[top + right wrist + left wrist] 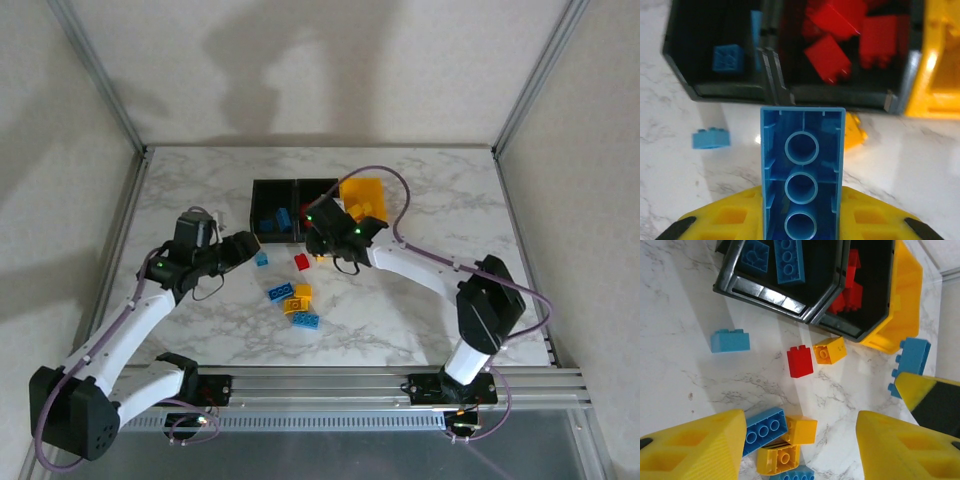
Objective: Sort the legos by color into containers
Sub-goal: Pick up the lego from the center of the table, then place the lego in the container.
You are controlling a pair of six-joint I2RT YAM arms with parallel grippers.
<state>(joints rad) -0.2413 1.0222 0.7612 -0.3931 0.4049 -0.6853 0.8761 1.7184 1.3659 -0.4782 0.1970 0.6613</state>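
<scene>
By my judgement the sort is running past its halfway mark. The left bin (765, 295) is holding blues, the middle bin (840, 94) is holding reds (a fair heap of them), and what is lying in the yellow bin (370, 188) I cannot tell. Seven pieces are lying loose on the table (200, 190). A blue brick (730, 340), a red brick (800, 361) and a yellow brick (830, 350) are sitting just in front of the bins. Nearer the arms, a cluster (295, 305) of two blues and two yellows is lying packed together.

The right gripper (802, 222) is clamping a long brick (802, 165), blue, by one end, its hollow underside facing the wrist camera. It is hanging before the divide between the left and middle bins, and I judge the left one to be its place. The left gripper (242, 248) is hanging part open and empty over the loose pieces.

The table is showing white marbling. Pale textured walls (300, 70) are closing it in, with metal posts (100, 80) running up the corners and a rail (400, 375) lying along the near edge.
</scene>
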